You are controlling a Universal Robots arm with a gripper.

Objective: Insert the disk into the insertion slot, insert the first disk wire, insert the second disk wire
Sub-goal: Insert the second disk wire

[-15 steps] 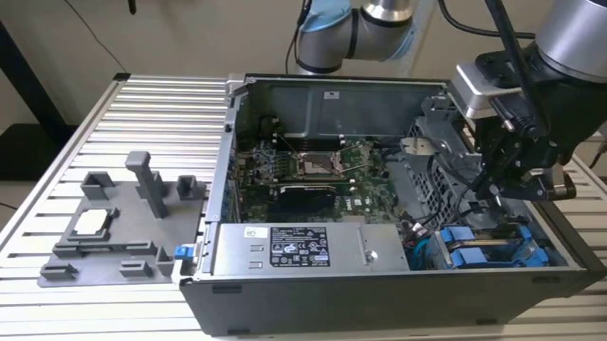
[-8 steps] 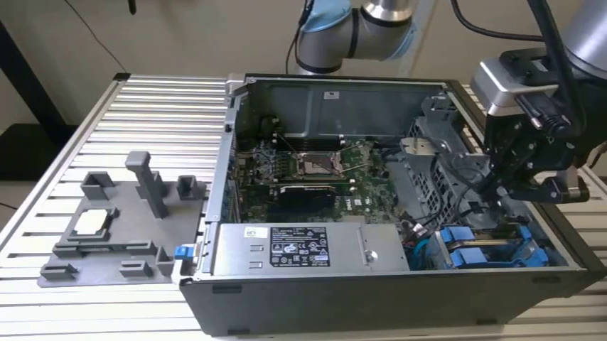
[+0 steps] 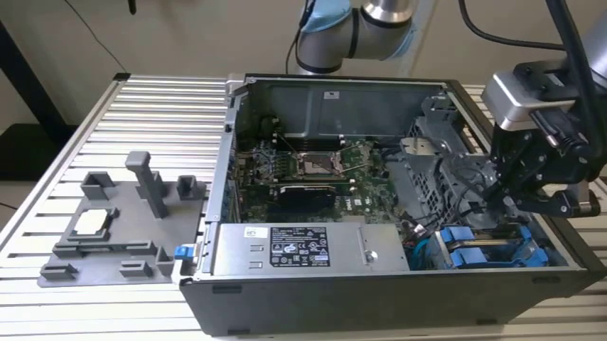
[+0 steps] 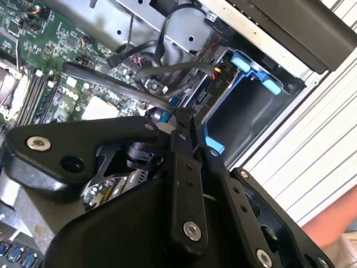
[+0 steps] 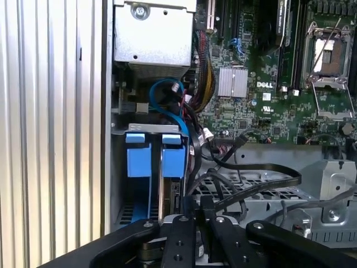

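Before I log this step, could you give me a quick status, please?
Gripper low inside the case. Blue-framed disk seated in slot. Black cables close alongside.

**Arm and gripper: reaching pose**
In the exterior view the arm point(image 3: 356, 32) stands at the far edge, its grey and pale blue joint upright. A further stretch at the exterior view's right (black cables point(image 3: 569, 35) run along it) ends in a grey wrist block point(image 3: 527, 92). Below this block hangs the black gripper point(image 3: 517, 192), tilted downward and toward the exterior view's left. In both wrist views the gripper point(image 4: 183, 120) point(image 5: 196, 205) appears as black linkage bars set with bright screws, narrowing toward the tip.
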